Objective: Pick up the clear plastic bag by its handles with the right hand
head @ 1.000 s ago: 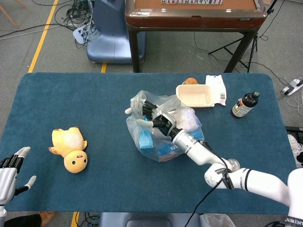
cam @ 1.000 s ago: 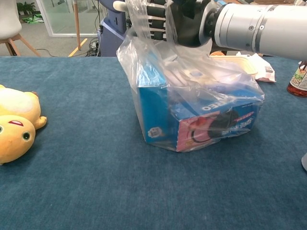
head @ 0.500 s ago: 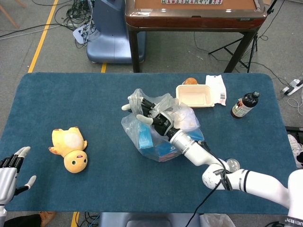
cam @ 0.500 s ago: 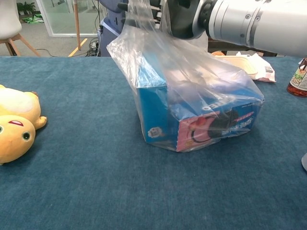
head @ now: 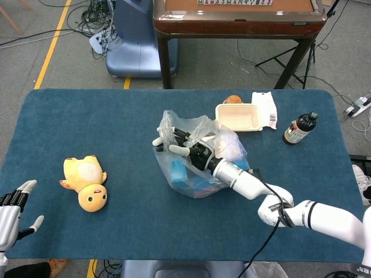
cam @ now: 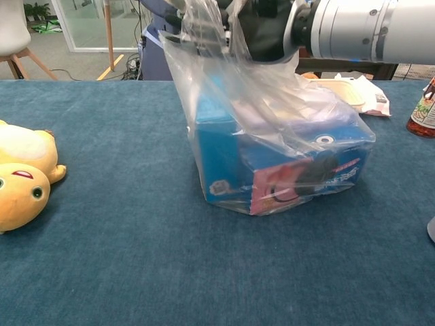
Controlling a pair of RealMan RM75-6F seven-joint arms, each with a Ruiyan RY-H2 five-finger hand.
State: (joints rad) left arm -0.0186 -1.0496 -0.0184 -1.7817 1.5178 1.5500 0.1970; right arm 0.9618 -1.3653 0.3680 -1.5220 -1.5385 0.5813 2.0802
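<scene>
Lower left corner of the head view: the robot's left hand [head: 13,209] sits at the table edge, fingers spread, released, holding nothing. Well apart from everything else.

Just right of it, a yellow plush toy [head: 87,180] lies on its back on the dark blue cloth-covered table [head: 69,121]. Not involved.

Centre of frame: the clear plastic bag [head: 194,159] rests on the cloth, holding a blue snack box [cam: 272,170] with a pink end panel. In the chest view the bag's base sits flat on the table; its upper film is drawn up to a peak at the top of the frame. The right hand [head: 185,145] is at that peak, black fingers [head: 179,134] threaded into the bunched film near the bag handles [cam: 204,27]. Its open fingers look to be through the handles, though the plastic hides how many loops are caught; I cannot tell whether both are in.

Judgement on the step: the fingers have yet to close on the handles and the lift has not taken the weight. To do it well, curl the fingers firmly through both loops before rising, then lift straight up so the box hangs level and does not slide to one corner. Go slowly; thin film can slip or stretch.

Upper right of the head view: a beige rectangular food tray [head: 237,116] just behind the bag, a white packet [head: 265,108] beside it, and a dark brown bottle [head: 299,128] further right.
</scene>
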